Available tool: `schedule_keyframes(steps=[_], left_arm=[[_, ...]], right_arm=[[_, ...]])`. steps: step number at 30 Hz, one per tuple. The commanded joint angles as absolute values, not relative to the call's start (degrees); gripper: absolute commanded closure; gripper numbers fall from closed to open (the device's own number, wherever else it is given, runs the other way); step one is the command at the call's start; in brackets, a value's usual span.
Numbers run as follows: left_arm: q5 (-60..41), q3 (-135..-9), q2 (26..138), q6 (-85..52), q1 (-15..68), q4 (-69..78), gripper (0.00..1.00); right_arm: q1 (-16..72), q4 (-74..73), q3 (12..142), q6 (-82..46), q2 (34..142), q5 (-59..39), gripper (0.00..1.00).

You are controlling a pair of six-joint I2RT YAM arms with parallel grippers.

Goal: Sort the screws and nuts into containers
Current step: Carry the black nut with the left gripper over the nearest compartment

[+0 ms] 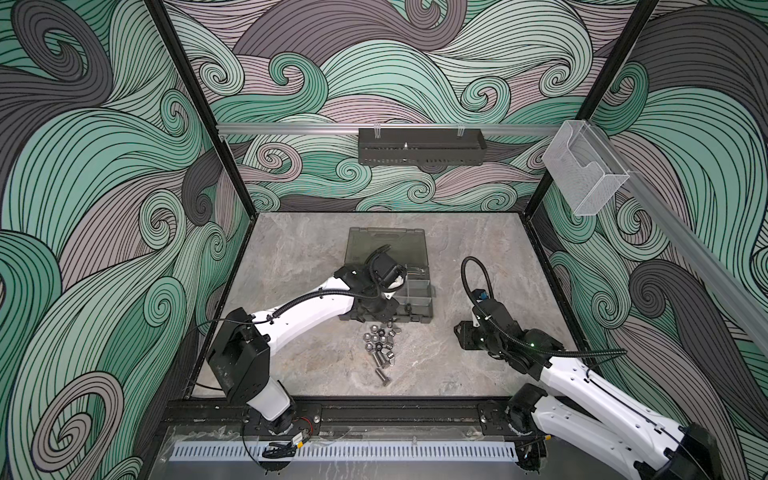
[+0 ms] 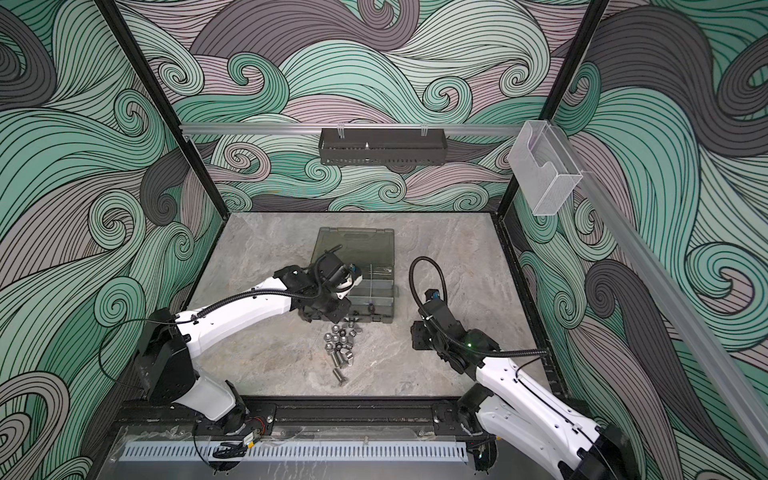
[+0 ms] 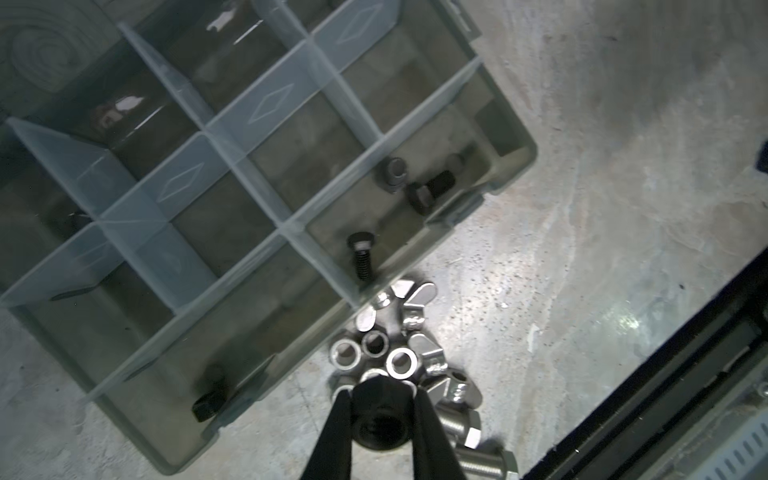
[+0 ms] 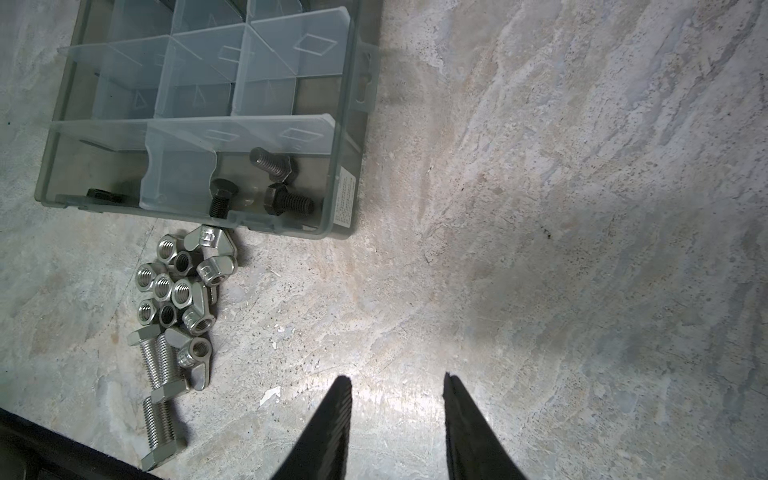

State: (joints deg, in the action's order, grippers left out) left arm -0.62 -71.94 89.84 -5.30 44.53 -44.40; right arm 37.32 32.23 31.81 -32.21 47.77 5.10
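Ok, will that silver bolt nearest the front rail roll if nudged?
Probably: the silver bolt lies on its side on the smooth table, so the round shaft should roll, arcing around its wider hex head. Metal, so likely stiff and heavy for its size.

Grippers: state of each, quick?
Left gripper: shut on a black nut.
Right gripper: open, holding nothing.
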Motion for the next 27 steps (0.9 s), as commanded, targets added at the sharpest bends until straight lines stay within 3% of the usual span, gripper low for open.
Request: schedule_keyframes(steps=[1, 18, 27], left_arm=[[-2.6, -72.3, 90.0, -1.7, 40.4, -46.2, 0.80], [-6.9, -66.5, 92.3, -2.3, 31.8, -40.4, 0.79], [-8.5, -67.3, 93.1, -3.0, 31.5, -40.7, 0.70]], right_arm=[[37.0, 33.2, 33.3, -32.9, 47.7, 5.1, 0.62], [37.0, 34.3, 35.1, -33.1, 50.6, 4.6, 0.62], [37.0, 32.9, 37.2, -32.6, 55.3, 2.9, 0.62]])
